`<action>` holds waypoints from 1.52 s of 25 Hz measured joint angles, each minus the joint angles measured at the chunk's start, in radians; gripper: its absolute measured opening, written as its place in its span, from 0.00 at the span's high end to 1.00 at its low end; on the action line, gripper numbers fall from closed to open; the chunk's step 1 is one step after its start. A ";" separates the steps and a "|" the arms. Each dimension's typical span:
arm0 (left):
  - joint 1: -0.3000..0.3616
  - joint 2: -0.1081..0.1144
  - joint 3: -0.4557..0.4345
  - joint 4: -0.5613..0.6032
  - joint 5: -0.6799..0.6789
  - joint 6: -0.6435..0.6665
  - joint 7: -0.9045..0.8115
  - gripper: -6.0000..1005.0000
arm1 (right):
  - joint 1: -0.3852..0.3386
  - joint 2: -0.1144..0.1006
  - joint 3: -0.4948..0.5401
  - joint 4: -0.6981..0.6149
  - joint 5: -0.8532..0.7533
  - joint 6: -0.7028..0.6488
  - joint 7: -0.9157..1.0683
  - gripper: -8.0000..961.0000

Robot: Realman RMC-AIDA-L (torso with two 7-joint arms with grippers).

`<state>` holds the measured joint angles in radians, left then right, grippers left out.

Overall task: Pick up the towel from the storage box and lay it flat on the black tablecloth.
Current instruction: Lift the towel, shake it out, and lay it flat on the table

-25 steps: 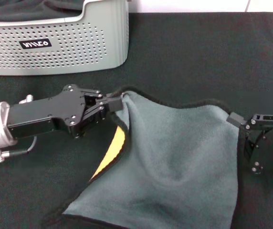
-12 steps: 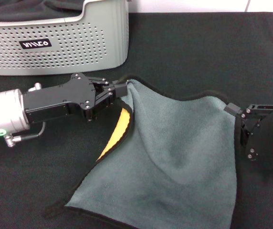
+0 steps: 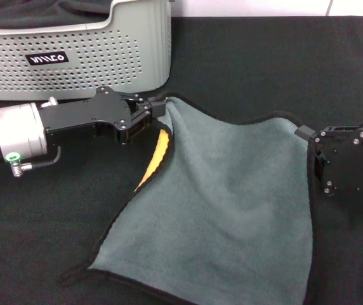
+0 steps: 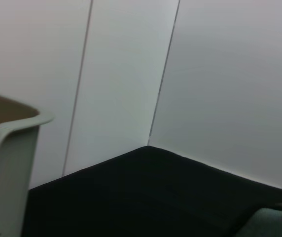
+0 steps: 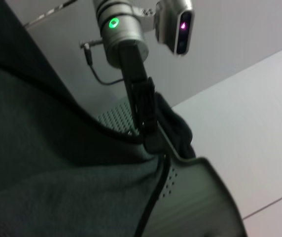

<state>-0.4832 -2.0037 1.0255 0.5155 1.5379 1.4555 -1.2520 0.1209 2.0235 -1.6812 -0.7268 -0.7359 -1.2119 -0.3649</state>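
- The towel hangs spread over the tablecloth, right of the box.
- Left gripper jaws clench its far-left corner.
- Right gripper jaws grasp the far-right corner.

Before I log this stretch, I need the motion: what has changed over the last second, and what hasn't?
Both grippers carried the towel away from the robot, toward the box: the left gripper lowered its corner toward the box, the right gripper moved its corner likewise. The cloth now spreads flatter on the tablecloth, showing less orange underside. Both corner grips held; the box stayed put.
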 joint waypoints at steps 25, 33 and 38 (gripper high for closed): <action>-0.049 -0.007 0.006 0.010 0.100 -0.128 0.016 0.86 | 0.064 0.001 -0.013 0.028 0.000 0.164 -0.024 0.99; -0.081 -0.009 0.006 0.015 0.125 -0.129 0.091 0.86 | 0.068 0.001 -0.012 0.026 0.000 0.165 -0.025 0.99; -0.070 -0.015 0.000 0.064 0.133 -0.149 0.158 0.86 | 0.073 0.001 -0.012 0.028 0.000 0.175 -0.025 0.99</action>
<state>-0.5534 -2.0185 1.0252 0.5795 1.6704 1.3069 -1.0943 0.1935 2.0248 -1.6934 -0.6992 -0.7360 -1.0373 -0.3896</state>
